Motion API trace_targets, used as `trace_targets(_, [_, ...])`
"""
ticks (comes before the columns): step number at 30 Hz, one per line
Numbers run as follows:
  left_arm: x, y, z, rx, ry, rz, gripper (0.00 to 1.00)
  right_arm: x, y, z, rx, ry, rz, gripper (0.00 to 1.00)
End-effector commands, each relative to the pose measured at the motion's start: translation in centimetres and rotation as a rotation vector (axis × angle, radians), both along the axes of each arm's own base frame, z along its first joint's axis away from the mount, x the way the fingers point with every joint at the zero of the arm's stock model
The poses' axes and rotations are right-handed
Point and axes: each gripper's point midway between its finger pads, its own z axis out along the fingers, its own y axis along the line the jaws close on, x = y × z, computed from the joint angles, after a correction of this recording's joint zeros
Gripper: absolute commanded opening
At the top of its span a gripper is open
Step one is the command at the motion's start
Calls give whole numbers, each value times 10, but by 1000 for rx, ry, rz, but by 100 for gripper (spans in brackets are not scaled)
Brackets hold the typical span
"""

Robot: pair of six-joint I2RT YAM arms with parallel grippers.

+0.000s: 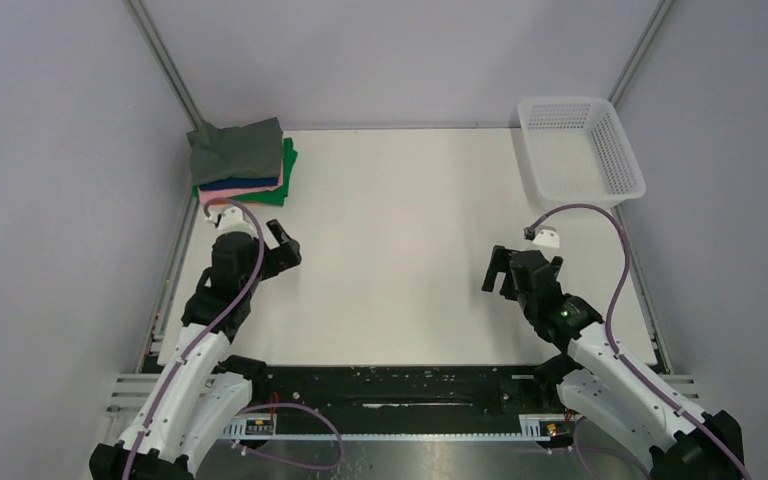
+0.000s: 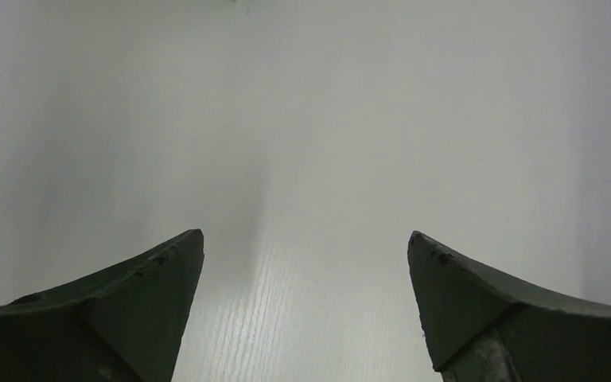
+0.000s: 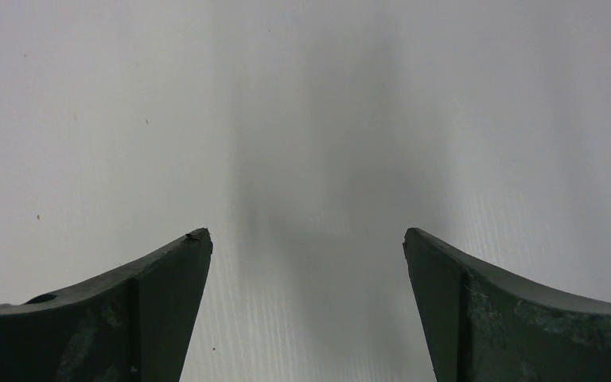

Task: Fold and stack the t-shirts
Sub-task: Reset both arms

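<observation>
A white table (image 1: 400, 230) fills the frame between pale grey walls. The t-shirts (image 1: 243, 162) sit folded in one stack at the table's upper left corner, a dark grey-green one on top, with navy, pink and green layers beneath. A white mesh basket (image 1: 580, 150) stands at the upper right. The left gripper (image 1: 284, 246) is just below the stack and the right gripper (image 1: 499, 272) is right of centre. Both have fingers spread wide over bare table, holding nothing.
</observation>
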Motion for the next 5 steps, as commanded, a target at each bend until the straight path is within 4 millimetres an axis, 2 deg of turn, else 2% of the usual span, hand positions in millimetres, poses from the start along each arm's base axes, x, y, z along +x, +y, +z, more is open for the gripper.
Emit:
trace_targets(1, [9, -4, 21, -28, -71, -5, 99, 9, -10, 17, 31, -107, -87, 99])
trace_targets(5, [10, -4, 19, -34, -61, -2, 99, 10, -12, 22, 52, -171, -84, 99])
